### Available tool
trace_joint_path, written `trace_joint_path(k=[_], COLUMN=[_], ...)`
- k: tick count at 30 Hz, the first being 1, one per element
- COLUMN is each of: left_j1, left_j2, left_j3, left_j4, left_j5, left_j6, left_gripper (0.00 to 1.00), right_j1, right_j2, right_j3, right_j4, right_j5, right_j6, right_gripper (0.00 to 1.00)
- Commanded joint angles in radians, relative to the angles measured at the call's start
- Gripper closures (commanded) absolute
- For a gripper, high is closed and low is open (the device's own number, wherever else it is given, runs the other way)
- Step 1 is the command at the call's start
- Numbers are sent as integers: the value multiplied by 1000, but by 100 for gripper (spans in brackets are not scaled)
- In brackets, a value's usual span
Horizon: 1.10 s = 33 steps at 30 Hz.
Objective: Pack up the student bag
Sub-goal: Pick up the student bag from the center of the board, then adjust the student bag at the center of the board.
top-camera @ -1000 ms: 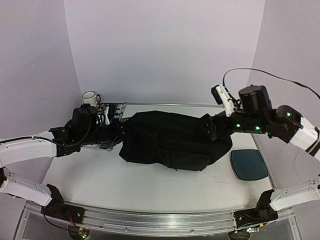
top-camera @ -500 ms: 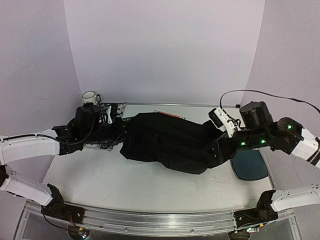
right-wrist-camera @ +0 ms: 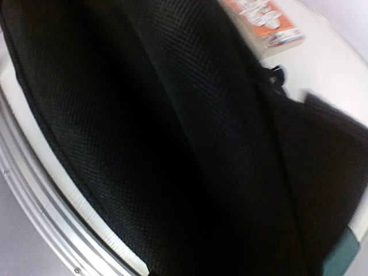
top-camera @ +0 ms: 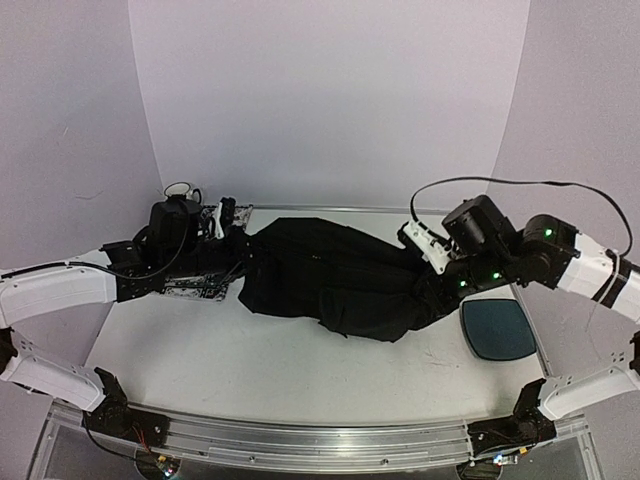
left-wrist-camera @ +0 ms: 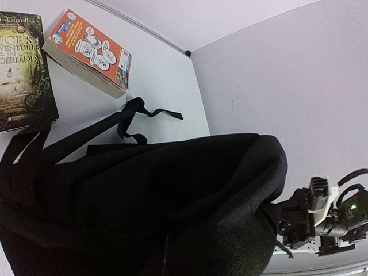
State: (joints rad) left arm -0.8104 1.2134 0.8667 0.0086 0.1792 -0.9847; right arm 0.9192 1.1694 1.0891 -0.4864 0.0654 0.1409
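The student bag [top-camera: 335, 285], a large black fabric backpack, lies across the middle of the table and is pulled long between the two arms. My left gripper [top-camera: 242, 256] is at its left end, shut on a fold of the fabric. The bag [left-wrist-camera: 172, 195] fills the lower part of the left wrist view and hides the fingers. My right gripper [top-camera: 426, 291] is pressed into the bag's right end, shut on the cloth. Black weave [right-wrist-camera: 172, 144] covers the right wrist view, so its fingers are hidden too.
A white mug [top-camera: 180, 191] stands at the back left. Books lie behind the bag: an orange paperback [left-wrist-camera: 89, 52] and a dark green book [left-wrist-camera: 23, 75]. A flat dark-teal pad [top-camera: 498, 328] lies right of the bag. Loose straps [left-wrist-camera: 135, 118] trail behind it.
The right arm swung left and down onto the bag's right end and its jaws went from open to shut. The bag's right side flattened. The left arm edged back slightly.
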Motion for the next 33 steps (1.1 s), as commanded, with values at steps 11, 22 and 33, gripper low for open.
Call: trace_joint_path(k=[11, 22, 33], left_j1=[-39, -148, -149], left_j2=[-13, 14, 108], left_j3=[67, -66, -138], left_j4=[-64, 22, -37], left_j5=[344, 382, 109], left_j6=[10, -45, -21], left_gripper=[100, 99, 85], right_j1=[-35, -175, -172], right_j2=[312, 637, 677], right_j3=[806, 793, 733], right_j4=[-304, -201, -13], right_j5=[328, 251, 14], right_j6=[-162, -112, -33], right_gripper=[100, 85, 41])
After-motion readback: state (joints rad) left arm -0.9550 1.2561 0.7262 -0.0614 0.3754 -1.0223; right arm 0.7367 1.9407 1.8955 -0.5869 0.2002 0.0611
